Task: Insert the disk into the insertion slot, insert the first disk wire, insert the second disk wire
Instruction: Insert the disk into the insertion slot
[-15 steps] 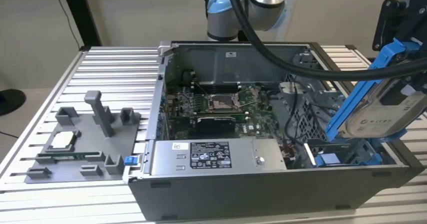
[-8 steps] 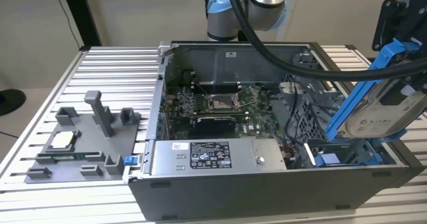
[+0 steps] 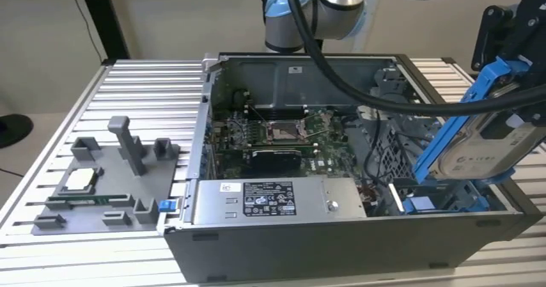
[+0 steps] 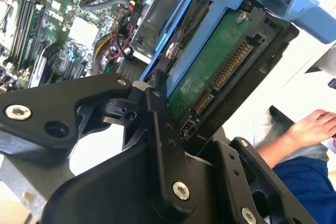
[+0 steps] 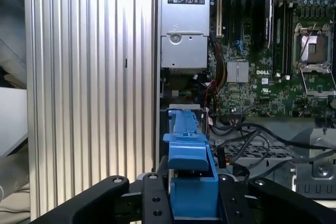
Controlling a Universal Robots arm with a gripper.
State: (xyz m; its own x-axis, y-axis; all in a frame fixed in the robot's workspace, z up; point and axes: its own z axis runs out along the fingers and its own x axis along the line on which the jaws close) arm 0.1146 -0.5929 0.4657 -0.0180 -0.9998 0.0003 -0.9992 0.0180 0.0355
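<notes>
Silver-grey disk [image 3: 474,156], bright blue carrier [image 3: 452,124], green motherboard [image 5: 247,98], black end effector [image 5: 193,203], ribbed silver table [image 3: 145,89]

Wall [image 3: 171,12]: plain beige, evenly lit, behind the counter.
Counter [image 3: 145,89]: ribbed silver aluminium slats, catching pale light.
Post [image 3: 103,18]: black upright, rear, at the exterior view's left.
Floor [image 3: 13,167]: pale, beside the counter.

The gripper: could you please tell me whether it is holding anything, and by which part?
The gripper holds the disk, clamped on its blue carrier frame at the connector end, the raised end in the exterior view.
</notes>
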